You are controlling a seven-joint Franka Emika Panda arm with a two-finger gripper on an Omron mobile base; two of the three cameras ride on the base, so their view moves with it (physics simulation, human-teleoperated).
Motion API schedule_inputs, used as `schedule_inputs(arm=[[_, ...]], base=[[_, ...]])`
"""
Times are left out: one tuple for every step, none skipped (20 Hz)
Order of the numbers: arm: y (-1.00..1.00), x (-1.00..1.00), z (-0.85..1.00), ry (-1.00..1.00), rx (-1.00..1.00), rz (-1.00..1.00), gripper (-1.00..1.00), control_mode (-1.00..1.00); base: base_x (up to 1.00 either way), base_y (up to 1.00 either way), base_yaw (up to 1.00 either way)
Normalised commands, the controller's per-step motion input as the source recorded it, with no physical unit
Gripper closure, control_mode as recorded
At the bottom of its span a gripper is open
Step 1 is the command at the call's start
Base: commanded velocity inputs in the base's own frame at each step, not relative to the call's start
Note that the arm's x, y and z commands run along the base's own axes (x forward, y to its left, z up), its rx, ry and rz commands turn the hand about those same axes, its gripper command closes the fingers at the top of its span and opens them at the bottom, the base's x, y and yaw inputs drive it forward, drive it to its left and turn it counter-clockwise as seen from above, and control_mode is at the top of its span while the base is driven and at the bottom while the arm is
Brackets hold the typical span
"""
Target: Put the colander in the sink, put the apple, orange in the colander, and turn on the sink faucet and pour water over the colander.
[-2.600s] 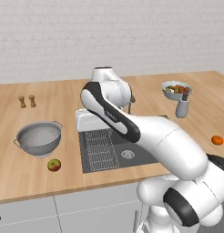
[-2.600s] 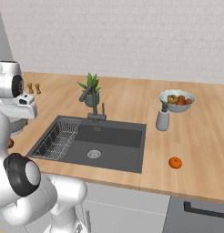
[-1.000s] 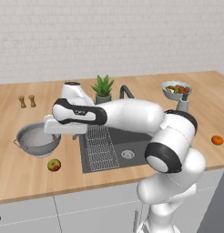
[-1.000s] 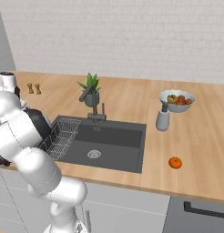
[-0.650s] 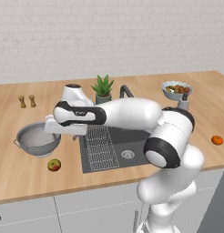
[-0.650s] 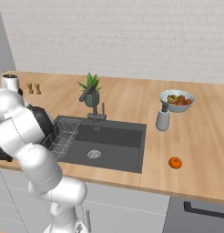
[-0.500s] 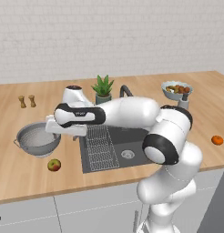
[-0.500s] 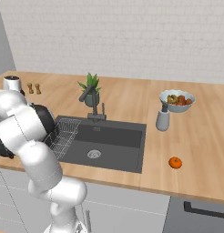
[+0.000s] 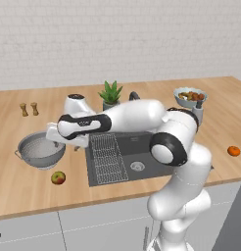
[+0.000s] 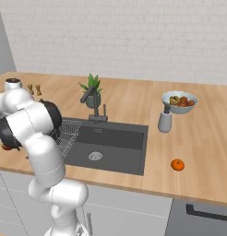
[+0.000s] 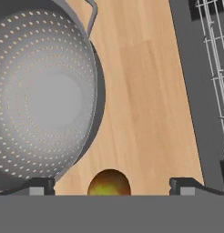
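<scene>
The colander [image 9: 40, 151] is silvery grey, its wall dotted all over with rows of small pale holes. The apple [image 9: 58, 177] is red with yellow-green patches. The orange [image 9: 233, 151] is plain bright orange. The sink [image 9: 142, 156] is dark grey with a silver drain and a grid-lined rack. The sink faucet [image 10: 93, 102] is dark grey. The counter [image 9: 24, 188] is light wood with a streaked grain. The plant [image 9: 110, 92] has green leaves. The fruit bowl [image 9: 189, 97] is pale, heaped with red and orange fruit.

Colander [image 9: 39, 150] on counter [image 9: 24, 181] left of sink [image 9: 142, 147], apple [image 9: 58, 177] just before it.
</scene>
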Motion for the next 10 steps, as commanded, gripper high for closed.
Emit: schedule_inputs(arm=[[0.16, 0.21, 0.00, 0.00, 0.00, -0.04, -1.00, -1.00], [0.21, 0.20, 0.00, 0.00, 0.00, -0.04, -1.00, -1.00], [0.26, 0.24, 0.00, 0.00, 0.00, -0.05, -1.00, -1.00], [0.28, 0.26, -0.02, 0.00, 0.00, -0.05, -1.00, -1.00], [0.26, 0.20, -0.11, 0.00, -0.01, -0.03, -1.00, -1.00], [0.19, 0.14, -0.19, 0.00, -0.01, -0.02, -1.00, -1.00], [0.10, 0.07, -0.21, 0.00, 0.00, 0.00, -1.00, -1.00], [0.11, 0.06, -0.22, 0.00, 0.00, 0.00, -1.00, -1.00], [0.15, 0.09, -0.22, 0.00, 0.00, -0.01, -1.00, -1.00], [0.18, 0.10, -0.24, 0.00, 0.00, -0.01, -1.00, -1.00]], base=[[0.00, 0.00, 0.00], [0.00, 0.00, 0.00], [0.00, 0.00, 0.00], [0.00, 0.00, 0.00], [0.00, 0.00, 0.00], [0.00, 0.00, 0.00], [0.00, 0.00, 0.00], [0.00, 0.00, 0.00], [0.00, 0.00, 0.00], [0.00, 0.00, 0.00]])
